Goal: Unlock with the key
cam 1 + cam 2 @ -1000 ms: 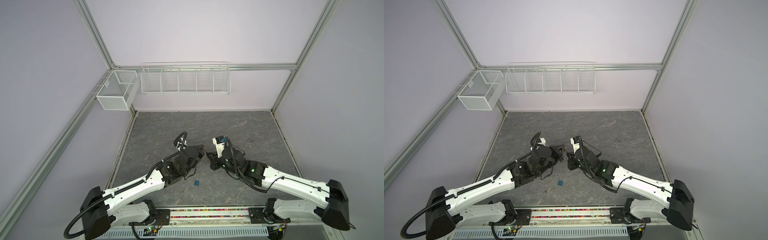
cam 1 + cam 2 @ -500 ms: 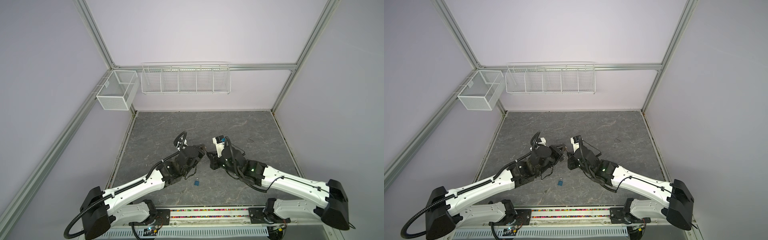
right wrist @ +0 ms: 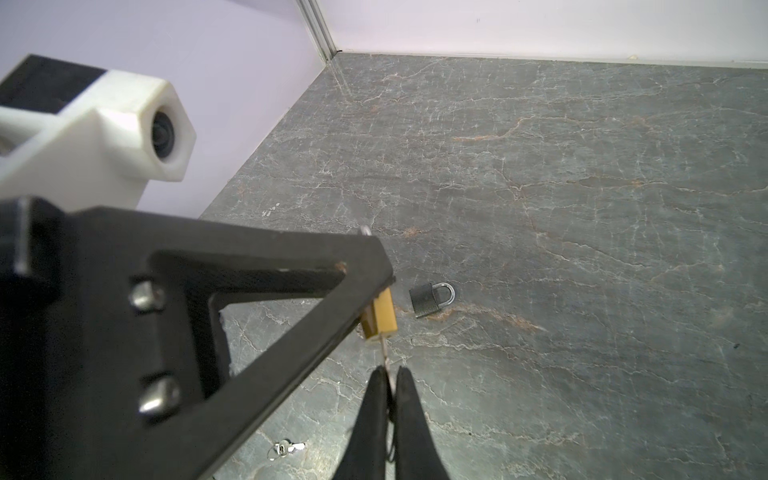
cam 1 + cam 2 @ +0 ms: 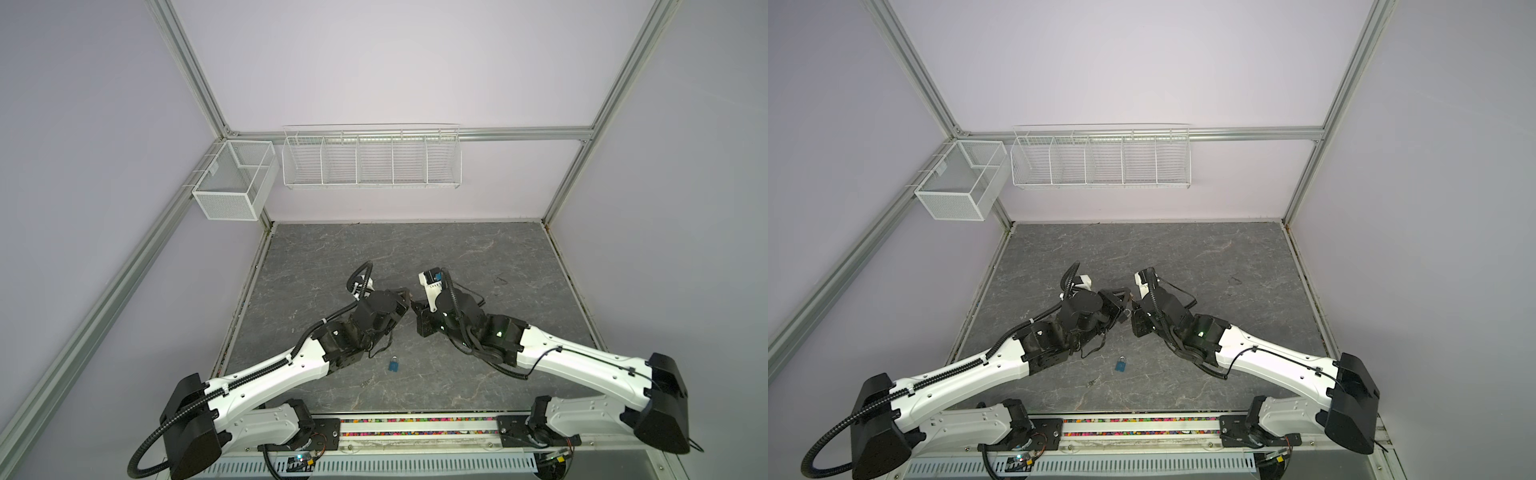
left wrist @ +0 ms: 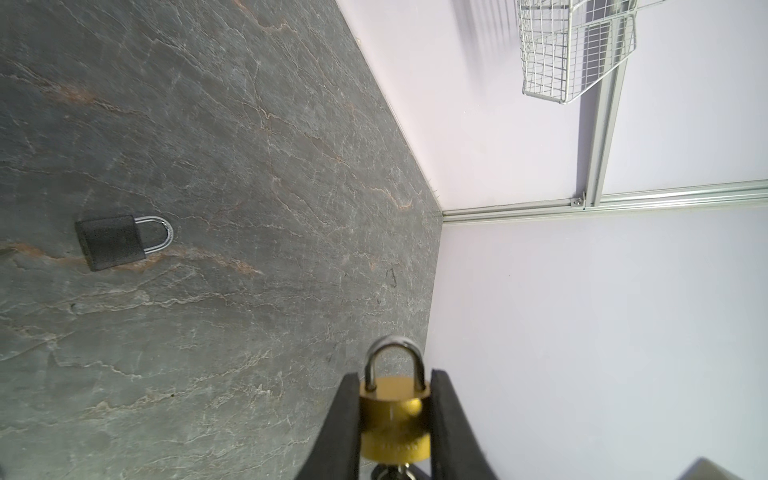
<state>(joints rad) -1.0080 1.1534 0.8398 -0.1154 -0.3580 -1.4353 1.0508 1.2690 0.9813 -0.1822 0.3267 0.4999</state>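
A brass padlock (image 5: 392, 419) hangs above the floor, clamped by its sides in my left gripper (image 5: 395, 374). Its steel shackle (image 5: 395, 353) sits down in the body. In the right wrist view the padlock (image 3: 384, 311) juts out past the left gripper's black finger (image 3: 291, 299). A thin key (image 3: 385, 353) runs from its underside into my right gripper (image 3: 388, 374), which is shut on the key. In both top views the two grippers meet tip to tip mid-floor, the left gripper (image 4: 404, 297) (image 4: 1121, 297) facing the right gripper (image 4: 417, 309) (image 4: 1135, 311).
A black padlock (image 5: 110, 243) (image 3: 428, 299) lies flat on the grey stone floor under the grippers. A blue padlock (image 4: 394, 365) (image 4: 1121, 365) and a small ring of spare keys (image 3: 284, 449) lie nearer the arm bases. Wire baskets (image 4: 372, 158) hang on the back wall.
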